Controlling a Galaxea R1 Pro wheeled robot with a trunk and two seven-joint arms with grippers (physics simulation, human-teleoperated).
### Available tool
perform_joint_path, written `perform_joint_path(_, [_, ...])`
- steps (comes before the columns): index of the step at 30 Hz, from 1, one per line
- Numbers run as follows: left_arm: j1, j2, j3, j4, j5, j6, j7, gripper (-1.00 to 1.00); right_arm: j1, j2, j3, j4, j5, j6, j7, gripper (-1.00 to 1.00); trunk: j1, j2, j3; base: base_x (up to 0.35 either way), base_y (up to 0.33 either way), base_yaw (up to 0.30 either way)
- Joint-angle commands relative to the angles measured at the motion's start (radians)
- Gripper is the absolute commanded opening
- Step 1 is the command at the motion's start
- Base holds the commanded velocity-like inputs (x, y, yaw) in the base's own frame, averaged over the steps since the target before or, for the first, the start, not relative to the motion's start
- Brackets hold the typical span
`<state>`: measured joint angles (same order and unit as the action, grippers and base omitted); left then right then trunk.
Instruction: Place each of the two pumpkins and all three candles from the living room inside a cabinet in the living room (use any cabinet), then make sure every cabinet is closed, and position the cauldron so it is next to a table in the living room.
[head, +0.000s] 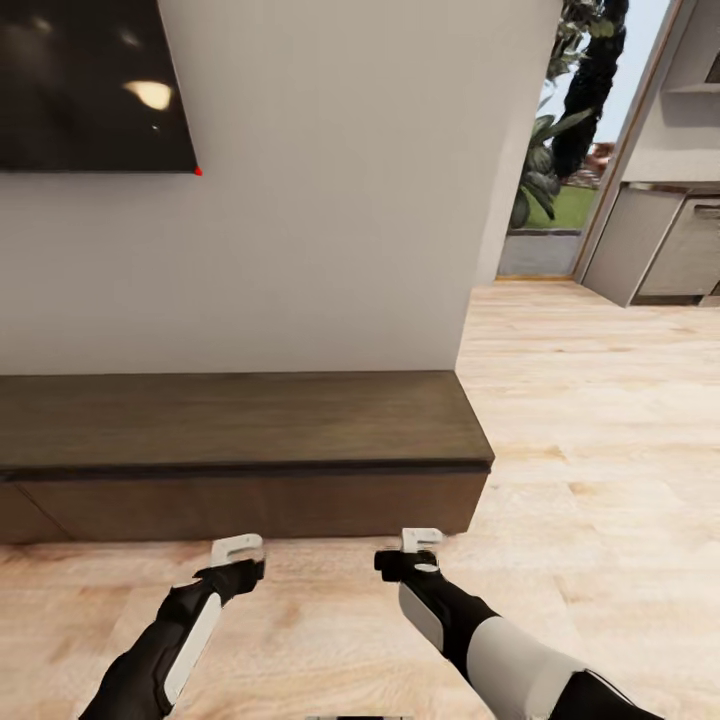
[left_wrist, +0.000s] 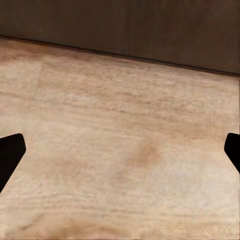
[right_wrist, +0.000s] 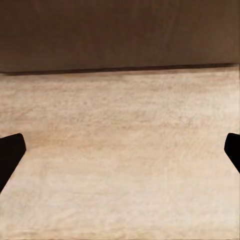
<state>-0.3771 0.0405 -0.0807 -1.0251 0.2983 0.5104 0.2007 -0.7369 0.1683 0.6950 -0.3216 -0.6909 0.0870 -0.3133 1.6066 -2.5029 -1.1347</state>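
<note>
The cabinet (head: 240, 420), a long low dark-brown wood unit, stands against the white wall, its front flush and shut. Both of my grippers hover low over the wood floor just in front of it. The left gripper (head: 238, 548) is open and holds nothing; in the left wrist view its dark fingertips (left_wrist: 10, 152) sit wide apart, facing the cabinet (left_wrist: 130, 25) base. The right gripper (head: 421, 541) is open too, pointing at the cabinet (right_wrist: 120, 35) front near its right end. The pumpkins, candles and cauldron are out of view.
A dark TV screen (head: 90, 80) hangs on the wall above the cabinet's left part. Past the wall's corner, light wood floor (head: 600, 450) runs right toward grey kitchen cupboards (head: 660, 250) and a glass opening with plants (head: 560, 130).
</note>
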Motion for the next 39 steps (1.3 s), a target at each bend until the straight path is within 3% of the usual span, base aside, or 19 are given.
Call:
perform_joint_path(1, [0.000,0.003,0.009,-0.041,0.012,0.086,0.009,1.00,-0.001,-0.002,-0.020,-0.031,-0.007,0.059,-0.009,1.00,0.000,0.000,-0.001,-0.037,0.000,0.000])
perform_joint_path(4, [0.000,0.005,0.054,-0.153,0.014,0.266,0.007,1.00,0.002,-0.008,-0.121,-0.113,-0.008,0.225,-0.010,1.00,-0.001,0.000,0.007,-0.016,0.000,0.000])
perform_joint_path(8, [0.000,0.005,0.108,-0.197,0.018,0.349,0.007,1.00,0.003,-0.009,-0.183,-0.161,-0.002,0.329,-0.015,1.00,-0.003,0.001,0.022,-0.004,0.000,0.000])
perform_joint_path(16, [0.000,0.004,0.122,-0.203,0.021,0.368,0.007,1.00,0.004,-0.006,-0.194,-0.164,-0.001,0.359,-0.022,1.00,-0.007,0.003,0.053,0.000,0.000,0.000])
perform_joint_path(25, [0.000,0.001,0.124,-0.204,0.018,0.477,0.009,1.00,0.000,-0.001,-0.195,-0.171,-0.010,0.435,-0.024,1.00,-0.041,0.065,0.081,0.000,0.000,0.000])
perform_joint_path(35, [0.000,0.002,0.124,-0.204,0.021,0.485,0.010,1.00,0.000,-0.002,-0.195,-0.171,-0.009,0.473,-0.024,1.00,-0.079,0.135,0.113,0.000,0.000,0.000])
perform_joint_path(39, [0.000,0.003,0.124,-0.204,0.021,0.488,0.011,1.00,0.000,-0.002,-0.194,-0.171,-0.004,0.535,-0.025,1.00,-0.094,0.163,0.125,0.000,0.000,0.000])
